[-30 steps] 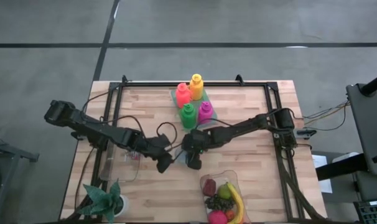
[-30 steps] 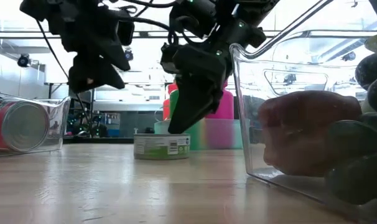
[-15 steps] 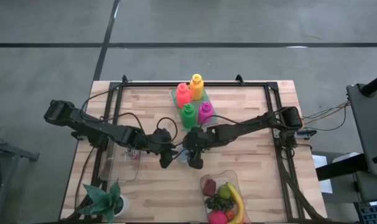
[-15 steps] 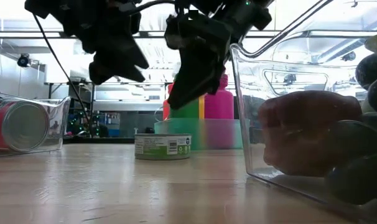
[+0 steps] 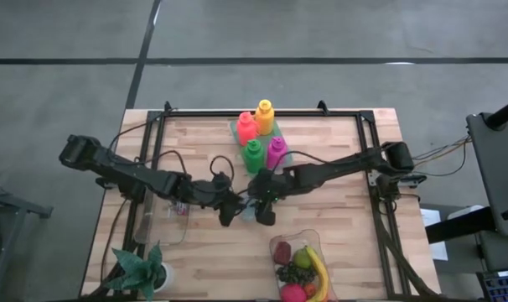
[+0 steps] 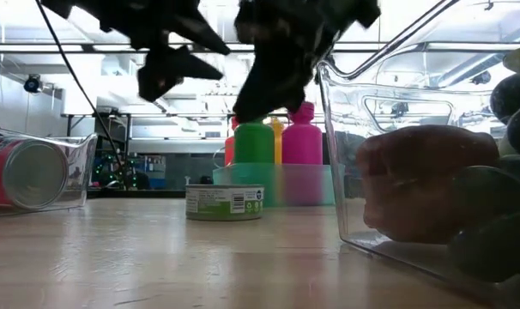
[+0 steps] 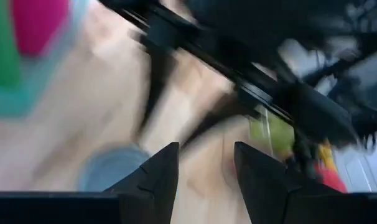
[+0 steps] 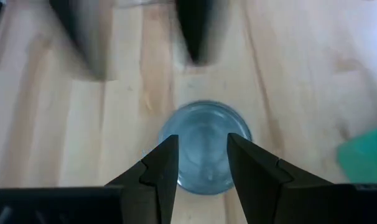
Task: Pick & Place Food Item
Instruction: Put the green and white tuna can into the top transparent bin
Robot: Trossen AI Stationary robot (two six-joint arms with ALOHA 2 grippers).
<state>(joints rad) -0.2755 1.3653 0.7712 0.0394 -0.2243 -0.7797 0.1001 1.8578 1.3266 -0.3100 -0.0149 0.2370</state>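
A low round can (image 6: 225, 202) with a green and white label stands upright on its base on the wooden table; it also shows in the right wrist view (image 8: 204, 155) and in the high view (image 5: 248, 210). My right gripper (image 8: 201, 140) hovers open above the can, fingers slanting down, with nothing between them. My left gripper (image 7: 204, 149) is open and bare as well. It hangs in the air beside the can on the table's left side (image 5: 226, 220). In the low view both grippers, the left (image 6: 157, 86) and the right (image 6: 247, 107), are well above the can's top.
A teal tray with pink, yellow, green and magenta bottles (image 5: 261, 138) stands just behind the can. A clear tub of toy fruit (image 5: 300, 268) sits at the near right. A clear tub with a red can (image 6: 28, 176) lies at the left, with a potted plant (image 5: 141, 268) at the near left corner.
Both grippers have risen away from the can, which has kept its place on the table. The right gripper has gone up from just above the can. The left gripper has lifted a little and tipped its fingers up nearer to level.
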